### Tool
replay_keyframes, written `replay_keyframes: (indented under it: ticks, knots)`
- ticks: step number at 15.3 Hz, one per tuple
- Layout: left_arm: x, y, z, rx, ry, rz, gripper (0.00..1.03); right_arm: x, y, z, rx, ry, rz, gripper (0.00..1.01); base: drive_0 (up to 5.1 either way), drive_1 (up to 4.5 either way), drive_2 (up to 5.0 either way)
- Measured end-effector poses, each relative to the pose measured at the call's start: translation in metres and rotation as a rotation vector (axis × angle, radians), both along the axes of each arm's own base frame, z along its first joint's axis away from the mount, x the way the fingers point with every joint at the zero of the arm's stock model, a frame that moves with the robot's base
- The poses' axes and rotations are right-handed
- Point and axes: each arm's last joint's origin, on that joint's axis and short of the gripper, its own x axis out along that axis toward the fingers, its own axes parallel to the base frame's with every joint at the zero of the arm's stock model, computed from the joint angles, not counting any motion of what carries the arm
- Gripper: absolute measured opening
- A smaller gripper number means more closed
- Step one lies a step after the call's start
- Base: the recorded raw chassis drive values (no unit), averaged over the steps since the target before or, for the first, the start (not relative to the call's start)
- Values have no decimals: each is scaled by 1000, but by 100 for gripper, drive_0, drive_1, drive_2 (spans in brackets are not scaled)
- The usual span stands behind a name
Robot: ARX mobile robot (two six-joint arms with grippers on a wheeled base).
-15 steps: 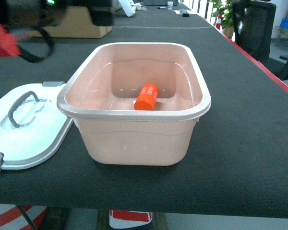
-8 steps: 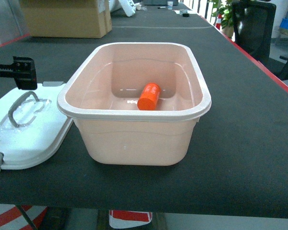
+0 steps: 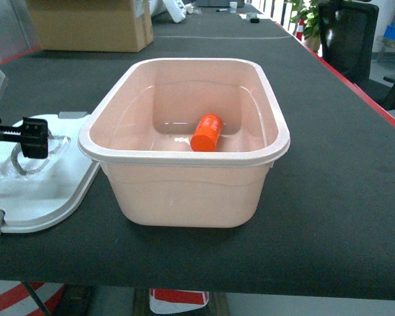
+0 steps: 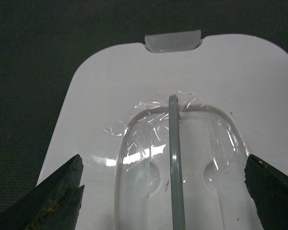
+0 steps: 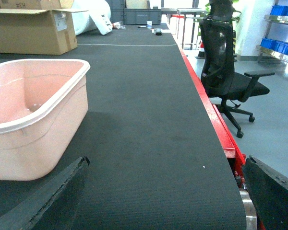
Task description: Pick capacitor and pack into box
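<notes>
Already the orange capacitor (image 3: 206, 132) lies on its side on the floor of the pink plastic box (image 3: 184, 191), well to the right of the left gripper (image 4: 165, 191). That claw hangs spread wide and empty over the white lid (image 4: 240, 76), its two fingertips (image 4: 57, 191) straddling the lid's grey handle (image 4: 174, 158). Off beside the box's other side, the right gripper (image 5: 163, 196) also stands wide and empty above the dark tabletop (image 5: 144, 120), near a black office chair (image 5: 225, 72).

A workshop or warehouse: long dark work table (image 5: 149, 120), cardboard box (image 3: 89, 25) upper left, blue shelf bins (image 5: 283, 9) upper right, office chair (image 5: 225, 72) beside it
</notes>
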Motion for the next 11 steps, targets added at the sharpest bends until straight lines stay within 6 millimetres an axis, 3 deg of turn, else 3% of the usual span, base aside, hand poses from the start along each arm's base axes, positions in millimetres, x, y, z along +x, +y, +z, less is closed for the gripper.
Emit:
replay_keyframes:
  ticks: [3, 8, 9, 11]
  knots:
    - [-2, 7, -20, -9, 63, 10, 65, 0, 0, 0, 0, 0, 0, 98, 0, 0, 0]
    - [-1, 3, -19, -22, 45, -11, 9, 0, 0, 0, 0, 0, 0, 98, 0, 0, 0]
    - [-1, 3, -19, -25, 36, -12, 1, 0, 0, 0, 0, 0, 0, 98, 0, 0, 0]
    - [-2, 4, -19, -41, 32, 4, 2, 0, 0, 0, 0, 0, 0, 98, 0, 0, 0]
